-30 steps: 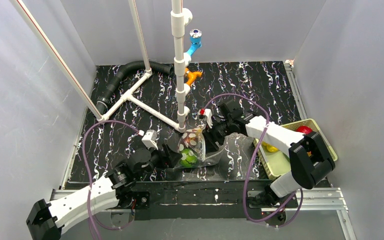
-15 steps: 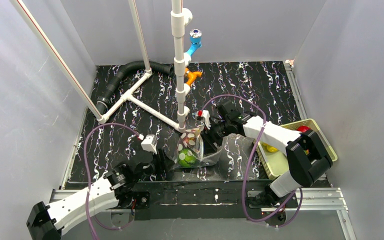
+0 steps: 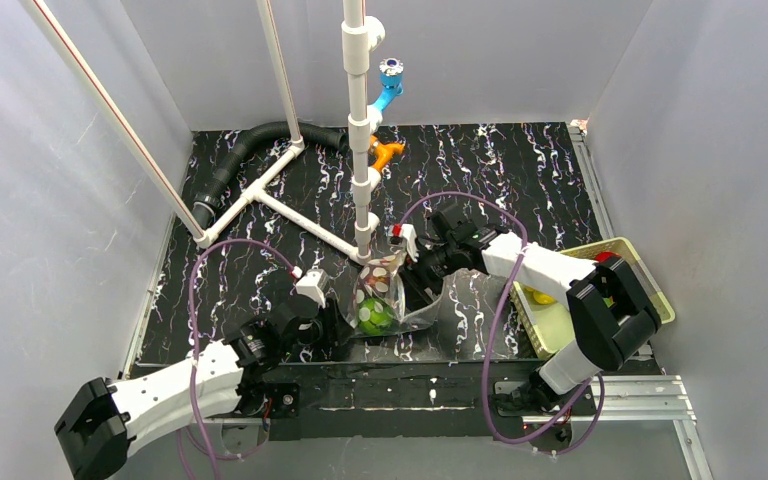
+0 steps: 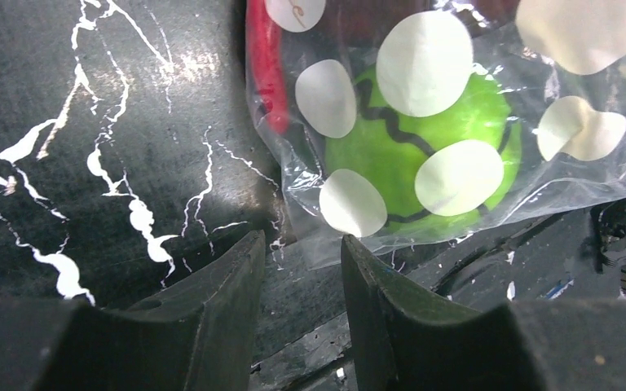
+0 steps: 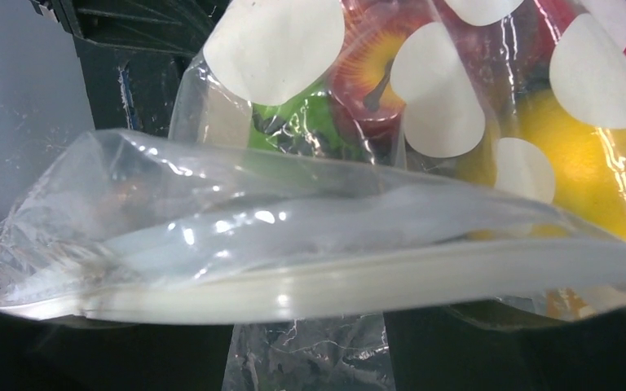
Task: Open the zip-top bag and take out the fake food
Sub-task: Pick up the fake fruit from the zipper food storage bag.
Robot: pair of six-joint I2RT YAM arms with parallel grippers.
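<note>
The zip-top bag (image 3: 384, 285) stands on the dark marbled table near the front middle, with its top raised. It holds fake food: a green fruit (image 3: 375, 316), red and yellow pieces. In the left wrist view the bag (image 4: 538, 155) shows the green fruit (image 4: 473, 114) and a red piece (image 4: 267, 73). My left gripper (image 4: 300, 244) is open, its tips at the bag's lower corner; in the top view it (image 3: 338, 322) is just left of the bag. My right gripper (image 3: 412, 282) is at the bag's right side. It (image 5: 306, 314) is open, and the bag's zip strip (image 5: 293, 277) lies across its fingertips and hides them.
A pale yellow-green basket (image 3: 650, 285) at the right holds a red piece (image 3: 608, 260) and a yellow piece (image 3: 538, 295). A white pipe frame (image 3: 360, 150), a black hose (image 3: 250, 145), an orange fitting (image 3: 387, 152) and a blue fitting (image 3: 390, 90) stand behind the bag.
My left gripper has drawn back toward the near edge and swung toward the bag's lower corner. My right gripper has shifted slightly left, and the bag's top stands a little higher.
</note>
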